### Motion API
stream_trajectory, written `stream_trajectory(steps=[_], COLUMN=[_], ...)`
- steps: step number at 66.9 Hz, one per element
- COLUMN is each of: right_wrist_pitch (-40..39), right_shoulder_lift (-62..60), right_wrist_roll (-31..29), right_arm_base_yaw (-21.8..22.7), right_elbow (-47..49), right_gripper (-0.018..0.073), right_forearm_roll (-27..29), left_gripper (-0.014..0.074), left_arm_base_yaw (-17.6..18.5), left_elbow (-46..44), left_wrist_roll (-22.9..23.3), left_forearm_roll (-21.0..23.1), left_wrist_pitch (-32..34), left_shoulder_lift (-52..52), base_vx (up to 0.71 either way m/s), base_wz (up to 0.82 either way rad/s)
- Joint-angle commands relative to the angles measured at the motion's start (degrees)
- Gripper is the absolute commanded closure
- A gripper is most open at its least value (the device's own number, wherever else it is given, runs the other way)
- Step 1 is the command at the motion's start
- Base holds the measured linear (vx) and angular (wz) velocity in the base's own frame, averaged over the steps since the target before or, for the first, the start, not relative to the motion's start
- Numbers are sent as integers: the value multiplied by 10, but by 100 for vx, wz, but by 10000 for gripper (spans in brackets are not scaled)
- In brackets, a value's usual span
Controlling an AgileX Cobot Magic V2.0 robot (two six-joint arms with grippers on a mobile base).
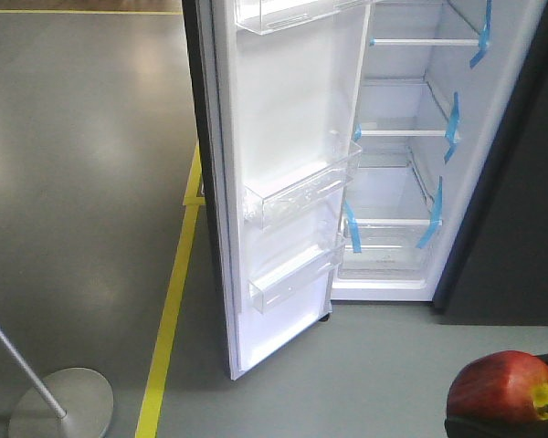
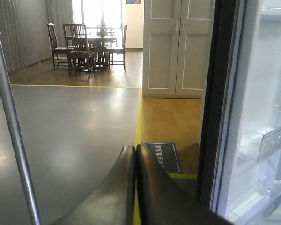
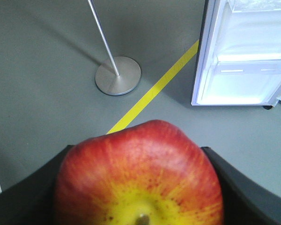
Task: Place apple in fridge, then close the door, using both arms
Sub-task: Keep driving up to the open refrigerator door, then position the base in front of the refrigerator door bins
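right black gripper (image 3: pixel 139 199) low, jaws clamped on small round red apple (image 3: pixel 139 164), yellow around stem | left black gripper (image 2: pixel 135 153) jaws pressed together | white-lined fridge door (image 1: pixel 292 128) open

The only lettering shows in the left wrist view. A dark floor sign (image 2: pixel 161 157) with a pale border carries two lines of white characters. It lies flat just beyond the left pincer (image 2: pixel 135 150), slightly right of its pressed-together tips and beside the yellow line (image 2: pixel 138 117). The characters are too blurred to read. No other text is legible in any view.
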State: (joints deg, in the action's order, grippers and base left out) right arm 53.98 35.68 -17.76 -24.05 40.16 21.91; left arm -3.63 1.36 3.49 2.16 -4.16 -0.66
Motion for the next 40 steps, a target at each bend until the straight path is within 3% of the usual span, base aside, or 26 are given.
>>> stream_trajectory(steps=[1,40], right_wrist_pitch=[-33,-34], right_shoulder_lift=[1,1], right_wrist_roll=[-6,-6], right_arm_base_yaw=[0,0], right_elbow=[16,16], right_gripper=[472,472], right_forearm_roll=[13,13], left_gripper=[603,603], left_arm_base_yaw=[-2,-2], left_elbow=[-11,-11], left_wrist_roll=[2,2], left_forearm_roll=[2,2], left_wrist_pitch=[42,42], left_shoulder_lift=[-7,-7], base_vx=[13,13], base_wz=[5,5])
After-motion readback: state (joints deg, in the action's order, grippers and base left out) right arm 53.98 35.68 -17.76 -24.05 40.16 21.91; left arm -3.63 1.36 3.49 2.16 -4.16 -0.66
